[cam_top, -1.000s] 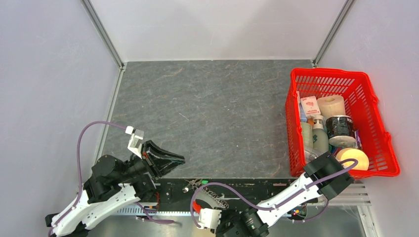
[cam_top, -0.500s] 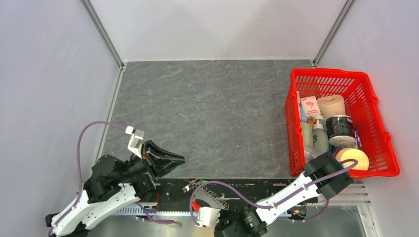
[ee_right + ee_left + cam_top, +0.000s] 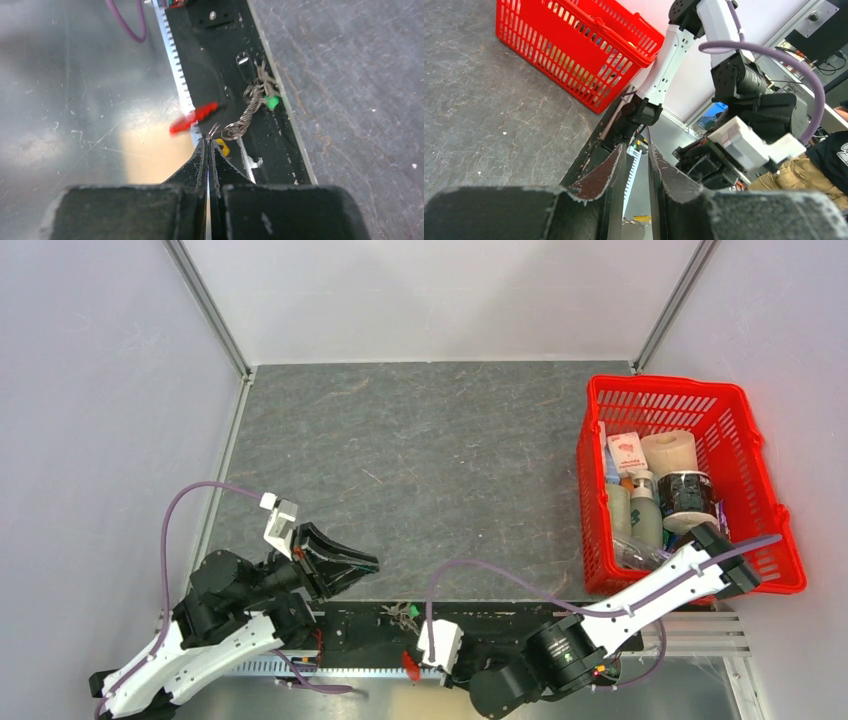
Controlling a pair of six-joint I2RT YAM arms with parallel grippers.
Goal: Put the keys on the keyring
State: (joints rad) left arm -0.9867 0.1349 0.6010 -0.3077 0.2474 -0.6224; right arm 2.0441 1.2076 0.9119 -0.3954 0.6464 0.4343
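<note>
Touching keyring (image 3: 234, 131) with tips, right hand (image 3: 208, 144) pressed together | left hand (image 3: 636, 147) slightly apart, holding nothing

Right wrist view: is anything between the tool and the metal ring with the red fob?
Nothing visible. The shut right tool holds the thin metal keyring; a small yellow-tagged key lies beside its tips, not between.
</note>
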